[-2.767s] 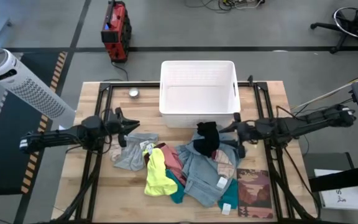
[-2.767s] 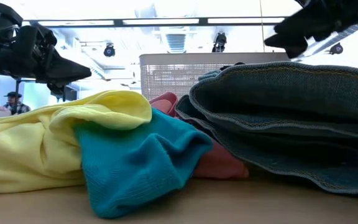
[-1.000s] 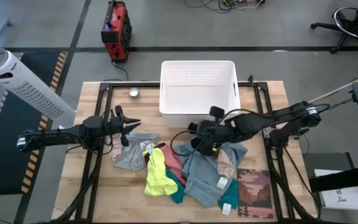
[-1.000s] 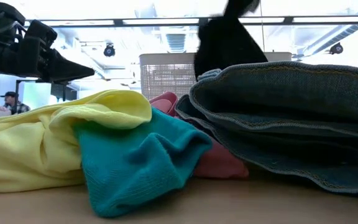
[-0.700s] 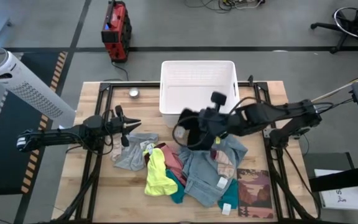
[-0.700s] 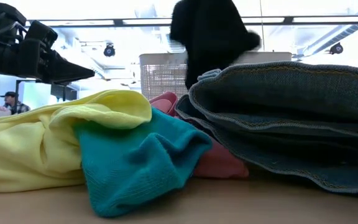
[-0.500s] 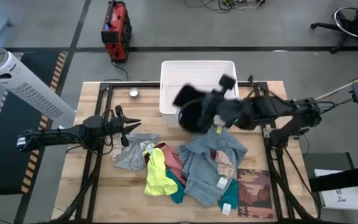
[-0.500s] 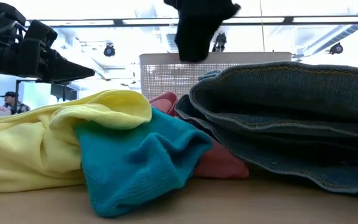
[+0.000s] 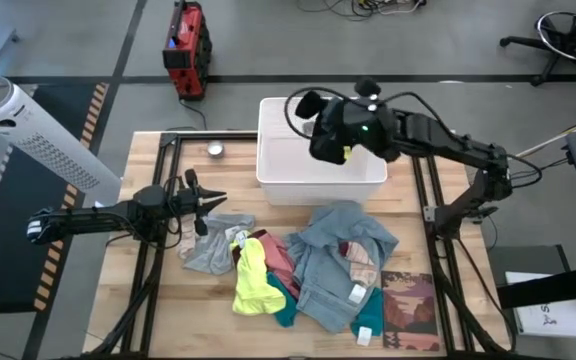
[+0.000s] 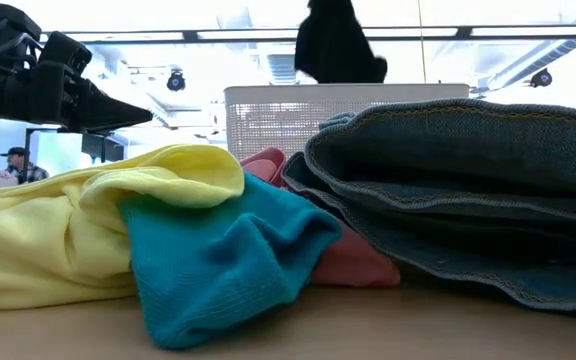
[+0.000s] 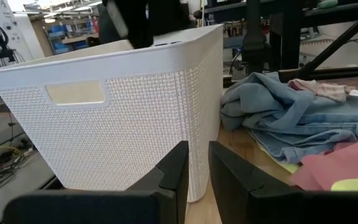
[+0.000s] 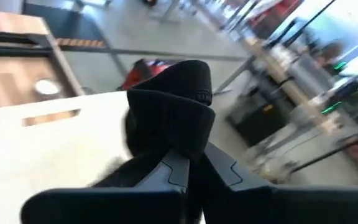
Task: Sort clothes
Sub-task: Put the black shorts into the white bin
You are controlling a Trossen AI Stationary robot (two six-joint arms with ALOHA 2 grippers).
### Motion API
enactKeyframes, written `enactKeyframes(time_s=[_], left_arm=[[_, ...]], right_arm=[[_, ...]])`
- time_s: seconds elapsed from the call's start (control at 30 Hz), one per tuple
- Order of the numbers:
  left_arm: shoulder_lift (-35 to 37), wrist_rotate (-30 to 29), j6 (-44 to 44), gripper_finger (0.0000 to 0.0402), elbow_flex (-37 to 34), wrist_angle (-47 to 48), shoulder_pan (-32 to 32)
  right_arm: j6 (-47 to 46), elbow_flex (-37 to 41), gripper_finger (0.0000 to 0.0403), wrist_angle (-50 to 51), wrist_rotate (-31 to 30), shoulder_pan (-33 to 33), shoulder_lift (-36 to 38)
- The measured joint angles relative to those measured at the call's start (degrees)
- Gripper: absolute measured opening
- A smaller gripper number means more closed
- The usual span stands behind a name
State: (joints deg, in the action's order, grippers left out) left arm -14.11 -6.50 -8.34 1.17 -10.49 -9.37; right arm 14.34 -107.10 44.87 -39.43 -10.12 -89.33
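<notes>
**Black garment over the bin, heap waiting**

Fingers first, working left to right. On my left gripper (image 9: pixel 211 198) the two fingers (image 11: pixel 174 169) stand nearly together with only a thin slot between them, holding nothing; it hangs above the table's (image 9: pixel 143 300) left side, just beside the grey piece (image 9: pixel 211 250) at the near edge of the heap and pointing toward the white basket (image 9: pixel 320 185).

Next come the clothes (image 9: pixel 298 265), piled mid-table in front of the basket: neon yellow top (image 10: pixel 88 215), teal piece (image 10: pixel 218 255), pink piece (image 10: pixel 353 262), and the denim garment (image 10: pixel 468 180) spread toward the printed mat (image 9: pixel 409 310).

Further right, my right gripper (image 9: pixel 340 128) is clamped tight on the black garment (image 9: pixel 326 140), which droops in a loose bunch above the basket's open top.

I judge all of these light, limp and non-slippery; they fold and trail, so I'd pinch a raised ridge or bunched fold near a piece's middle rather than a flat edge. The denim looks heaviest and stiffest, and may drag its neighbours.
</notes>
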Motion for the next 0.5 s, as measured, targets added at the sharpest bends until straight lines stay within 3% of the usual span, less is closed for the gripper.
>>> enactKeyframes(time_s=[0.1, 0.23, 0.5], left_arm=[[0.0, 0.0, 0.0, 0.005, 0.0, -0.03, 0.0], [0.0, 0.0, 0.24, 0.005, 0.0, -0.11, 0.0], [-0.07, 0.0, 0.26, 0.005, 0.0, -0.18, 0.0]], right_arm=[[-3.48, 2.52, 0.0008, -0.55, 5.37, -2.27, -0.05], [-6.97, 4.18, 0.0035, -0.66, 4.98, -3.75, -0.05], [-7.32, 4.28, 0.0139, -0.68, 4.97, -3.84, 0.01]])
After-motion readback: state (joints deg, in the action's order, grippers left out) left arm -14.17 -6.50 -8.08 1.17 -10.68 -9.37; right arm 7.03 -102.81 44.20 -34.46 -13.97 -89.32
